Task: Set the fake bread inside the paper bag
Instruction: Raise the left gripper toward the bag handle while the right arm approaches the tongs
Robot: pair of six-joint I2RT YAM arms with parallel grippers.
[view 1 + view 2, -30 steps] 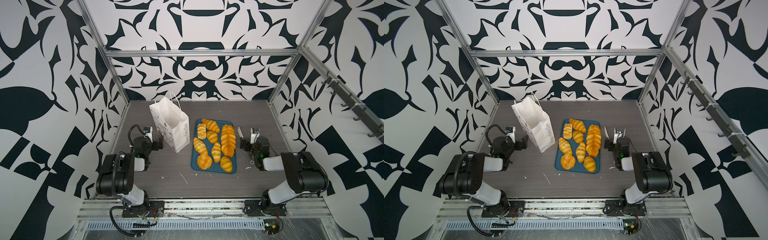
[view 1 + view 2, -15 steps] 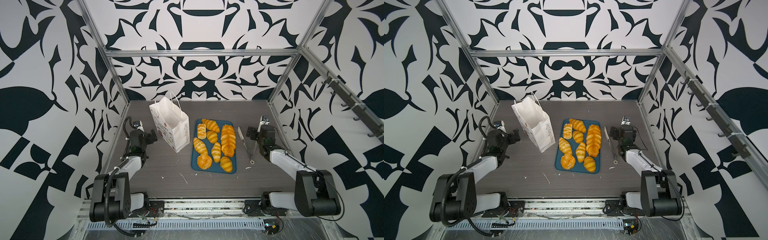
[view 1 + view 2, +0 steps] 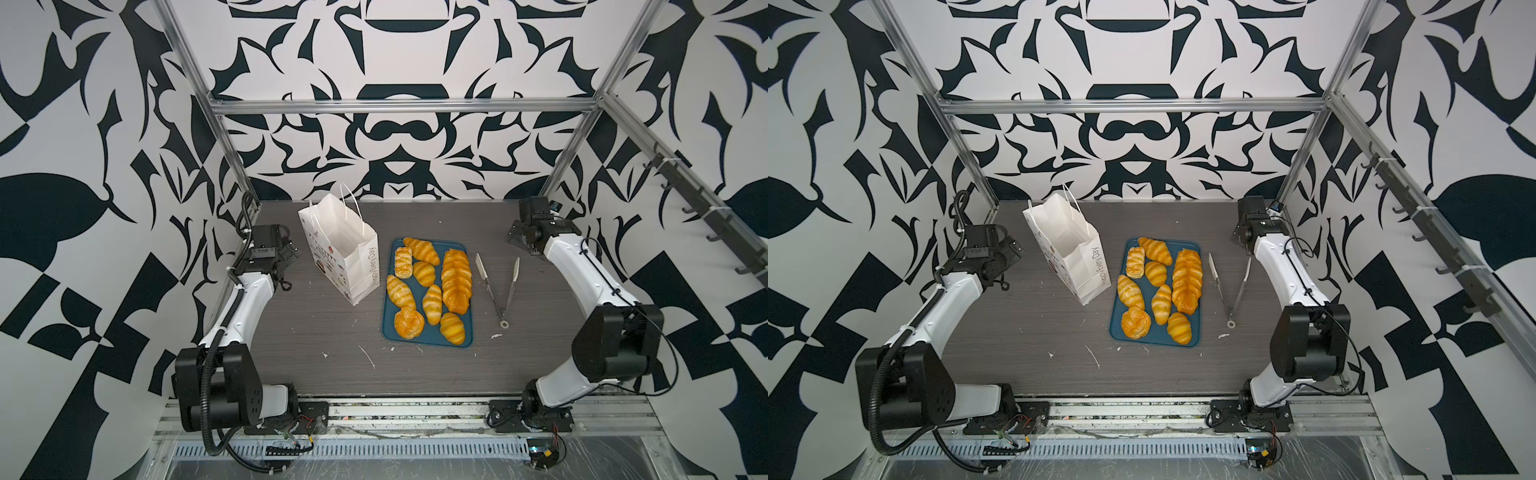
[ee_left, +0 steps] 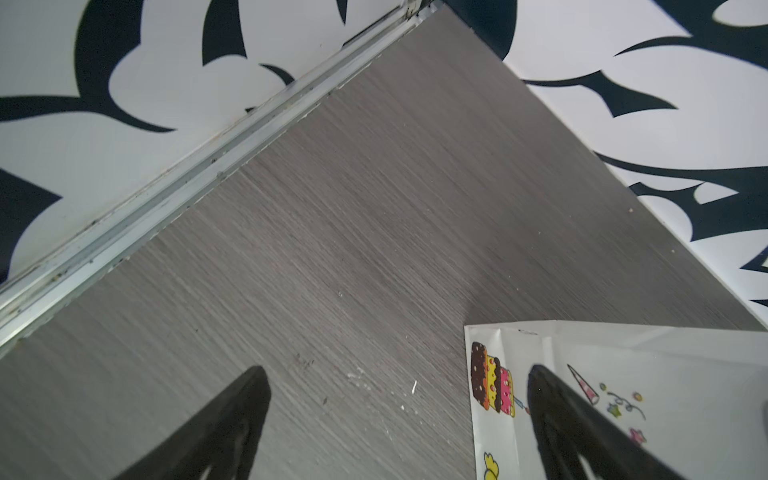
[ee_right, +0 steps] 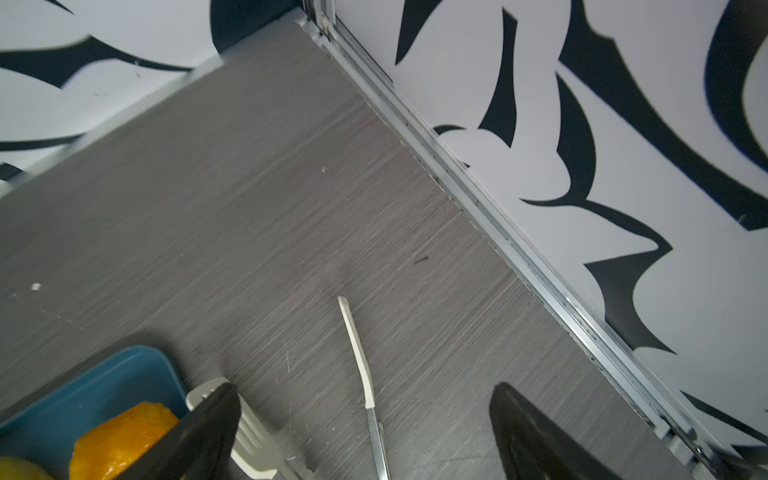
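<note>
The fake bread [image 3: 432,286] [image 3: 1158,286] lies on a teal tray [image 3: 415,340] mid-table: several croissants, a long braided loaf [image 3: 457,278], a round bun [image 3: 409,322] and a lattice pastry [image 3: 403,262]. The white paper bag [image 3: 340,249] [image 3: 1067,245] stands open-topped just left of the tray. My left gripper [image 3: 291,251] [image 4: 397,374] hovers open beside the bag's printed side [image 4: 665,374], holding nothing. My right gripper [image 3: 514,236] [image 5: 365,390] is open above the table at the far right, over the tongs' tips, with the tray corner [image 5: 104,382] and one bread piece [image 5: 120,432] at its side.
Metal tongs [image 3: 498,286] [image 3: 1231,286] [image 5: 357,353] lie spread in a V on the grey table right of the tray. Small white scraps [image 3: 368,357] dot the front of the table. Patterned walls and aluminium rails [image 4: 166,195] [image 5: 478,199] close in both sides.
Both arms have unfolded from low near the front and stretched toward the back. The right arm has lifted off the tongs, which now lie uncovered. Bag, tray and bread have not moved.
</note>
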